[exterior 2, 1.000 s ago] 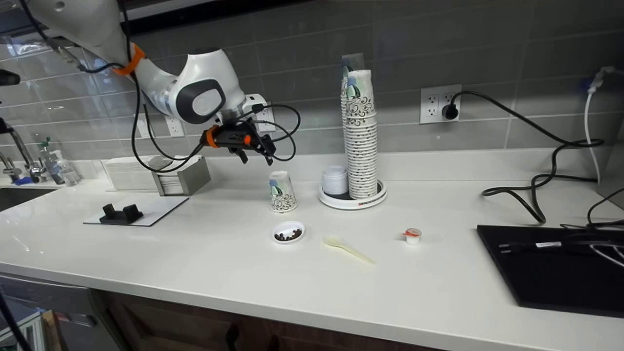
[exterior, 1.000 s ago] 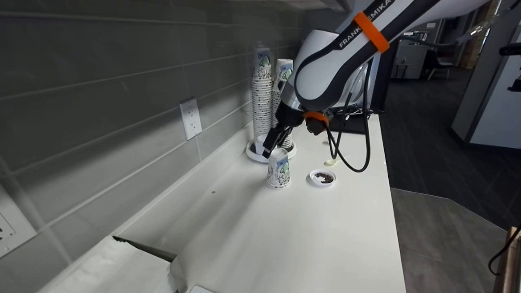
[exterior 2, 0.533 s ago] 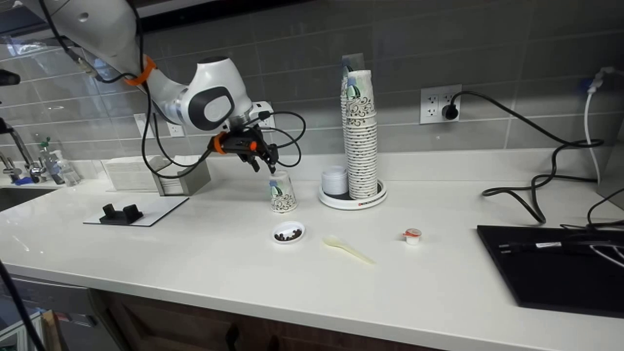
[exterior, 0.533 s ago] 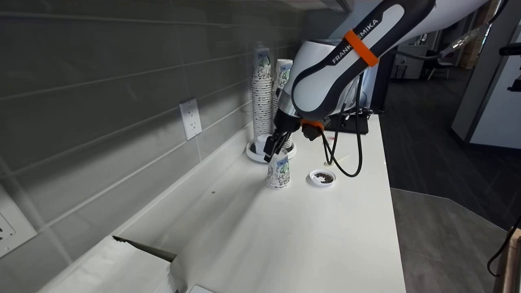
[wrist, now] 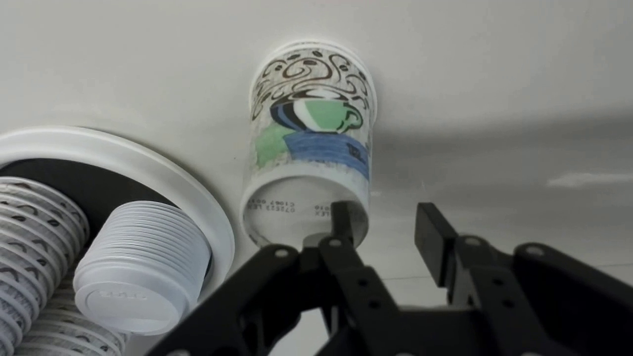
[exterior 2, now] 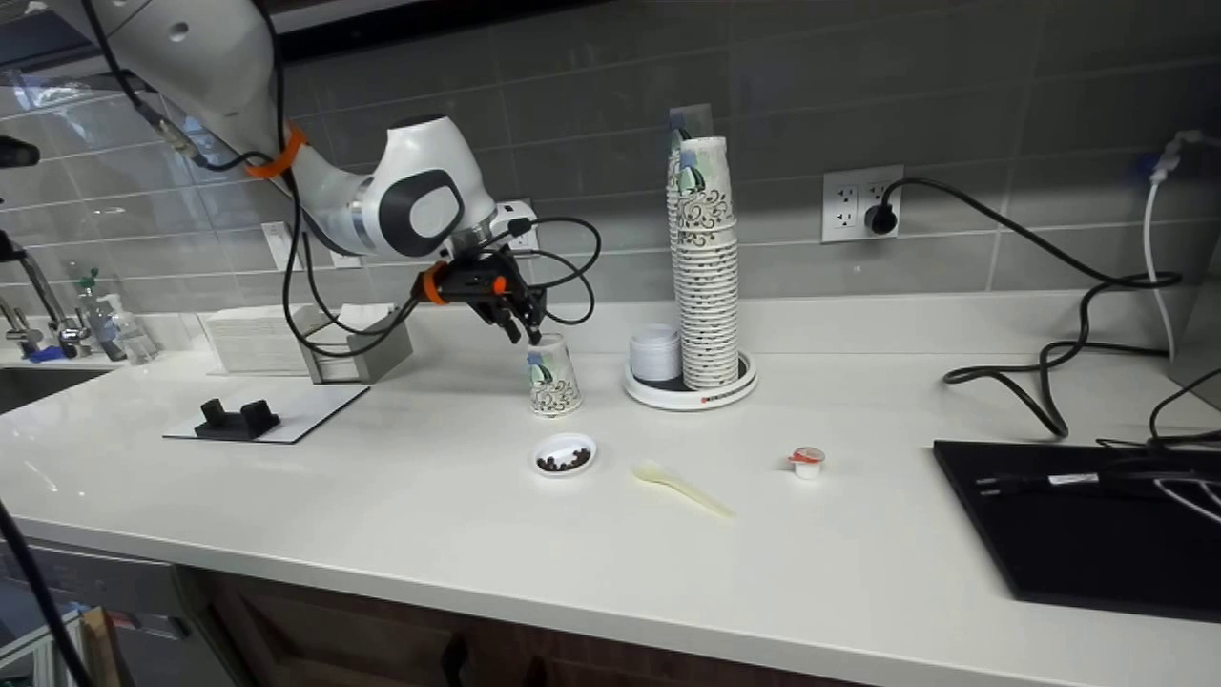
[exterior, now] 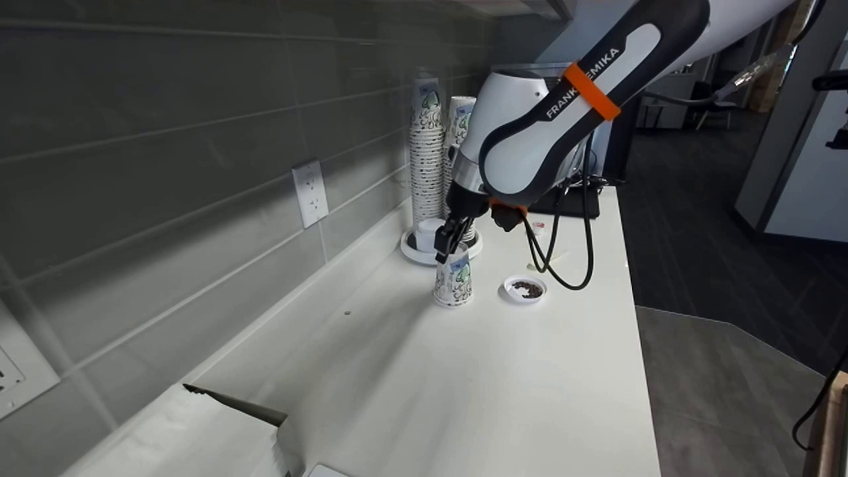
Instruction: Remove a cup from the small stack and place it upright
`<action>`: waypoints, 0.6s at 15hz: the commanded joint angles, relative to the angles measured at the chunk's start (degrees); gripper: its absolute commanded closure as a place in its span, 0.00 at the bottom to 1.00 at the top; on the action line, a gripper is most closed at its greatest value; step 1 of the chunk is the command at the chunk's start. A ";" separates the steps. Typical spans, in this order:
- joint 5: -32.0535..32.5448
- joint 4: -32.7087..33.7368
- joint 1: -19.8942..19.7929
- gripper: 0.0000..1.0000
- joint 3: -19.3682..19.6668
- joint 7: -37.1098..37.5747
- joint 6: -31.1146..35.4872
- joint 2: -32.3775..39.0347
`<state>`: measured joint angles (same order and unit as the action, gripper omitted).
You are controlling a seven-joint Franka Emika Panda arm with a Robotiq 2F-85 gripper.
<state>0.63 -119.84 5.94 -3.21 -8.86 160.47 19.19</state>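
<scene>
The small stack point(exterior 2: 553, 382) of white printed paper cups stands upside down on the counter; how many are nested I cannot tell. In the wrist view the outer cup point(wrist: 316, 123) shows its printed side and recessed base. My gripper point(wrist: 385, 212) is open, its jaws partly drawn together, just above the upturned base. One finger point(wrist: 341, 222) overlaps the inside of the base rim; the other finger point(wrist: 435, 242) stands outside the wall, with a gap between. Whether either touches the cup I cannot tell. In an exterior view the gripper point(exterior: 442, 255) covers part of the stack's top.
Tall columns of cups point(exterior 2: 708, 286) and a pile of white lids point(wrist: 143, 257) stand on a round white tray point(exterior 2: 692, 403) close by. On the counter are a small dish point(exterior 2: 565, 446) holding dark bits, a pale spoon point(exterior 2: 682, 489), a creamer pod point(exterior 2: 807, 464) and a napkin holder point(exterior 2: 382, 348).
My gripper has come down onto the top of the small stack, and its jaws have drawn closer together. The stack has not moved.
</scene>
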 commanded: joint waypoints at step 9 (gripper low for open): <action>5.20 1.01 0.60 0.99 0.93 2.98 -0.39 0.28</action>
<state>3.56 -119.77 6.07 -2.75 -7.91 160.46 19.19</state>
